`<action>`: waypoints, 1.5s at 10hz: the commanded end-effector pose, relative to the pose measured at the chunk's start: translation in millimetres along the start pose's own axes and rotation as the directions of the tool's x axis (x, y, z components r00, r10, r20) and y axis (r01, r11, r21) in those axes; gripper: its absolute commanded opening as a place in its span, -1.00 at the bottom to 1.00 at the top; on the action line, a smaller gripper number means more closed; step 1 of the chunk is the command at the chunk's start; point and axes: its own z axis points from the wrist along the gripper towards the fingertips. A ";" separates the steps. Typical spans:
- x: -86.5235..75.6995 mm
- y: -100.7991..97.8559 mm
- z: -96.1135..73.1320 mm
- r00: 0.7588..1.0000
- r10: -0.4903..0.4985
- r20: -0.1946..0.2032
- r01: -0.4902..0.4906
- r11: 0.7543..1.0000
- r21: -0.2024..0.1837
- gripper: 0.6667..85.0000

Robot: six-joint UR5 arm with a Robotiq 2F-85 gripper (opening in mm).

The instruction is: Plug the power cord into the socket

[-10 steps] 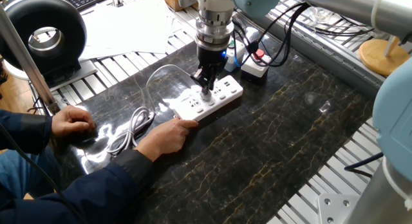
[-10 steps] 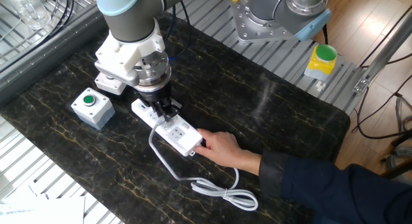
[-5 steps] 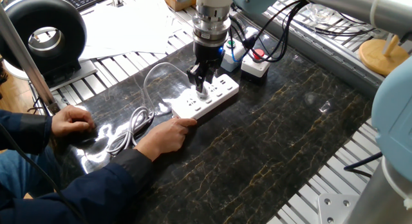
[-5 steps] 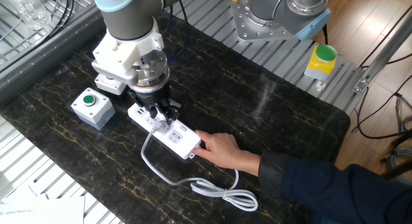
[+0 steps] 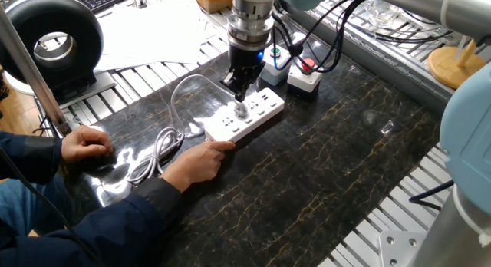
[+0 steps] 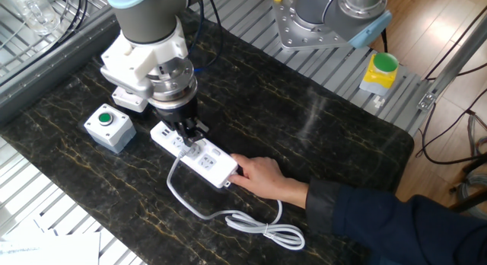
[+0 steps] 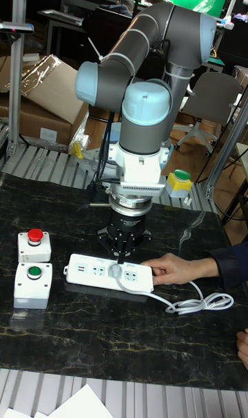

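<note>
The socket, a long white power strip (image 5: 265, 106) (image 6: 218, 164) (image 7: 86, 272), lies on the dark marble table. The power cord's white plug (image 5: 240, 110) (image 6: 189, 148) (image 7: 117, 270) sits in one of its middle outlets. The thin white power cord (image 5: 165, 140) (image 6: 266, 231) (image 7: 200, 302) arcs away from the plug and ends in loose loops on the table. My gripper (image 5: 239, 89) (image 6: 190, 132) (image 7: 122, 251) hangs just above the plug, nearly shut and apart from it, holding nothing.
A person's hand (image 5: 196, 161) (image 6: 259, 174) (image 7: 172, 270) steadies the strip's near end; a second hand (image 5: 84, 143) rests at the left. A red button box (image 5: 304, 77) (image 7: 33, 244) and a green button box (image 6: 109, 124) (image 7: 33, 280) stand beside the strip.
My gripper was shut on the plug, pressing it into the strip. It has let go and risen a little, leaving the plug in the outlet. The strip shifted slightly.
</note>
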 end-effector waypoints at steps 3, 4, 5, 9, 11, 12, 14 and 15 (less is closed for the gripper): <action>-3.0 -6.1 4.7 0.999 0.024 0.021 -0.024 0.999 -0.026 -0.98; -1.4 -11.0 7.6 1.000 0.014 0.024 -0.013 1.000 -0.025 -0.98; -0.7 -11.5 9.0 1.000 0.014 0.025 -0.013 1.000 -0.022 -0.98; 0.4 -4.2 16.7 0.999 0.017 0.046 -0.016 1.000 -0.027 -0.98; 1.7 -1.8 20.4 0.998 0.012 0.054 -0.010 0.999 -0.037 -0.98; 1.9 -3.4 20.6 0.999 0.003 0.054 -0.001 0.999 -0.033 -0.98; 4.3 -6.0 21.4 0.999 -0.005 0.049 0.007 0.999 -0.040 -0.98; 6.0 -12.2 20.8 0.999 -0.012 0.042 0.013 0.999 -0.032 -0.98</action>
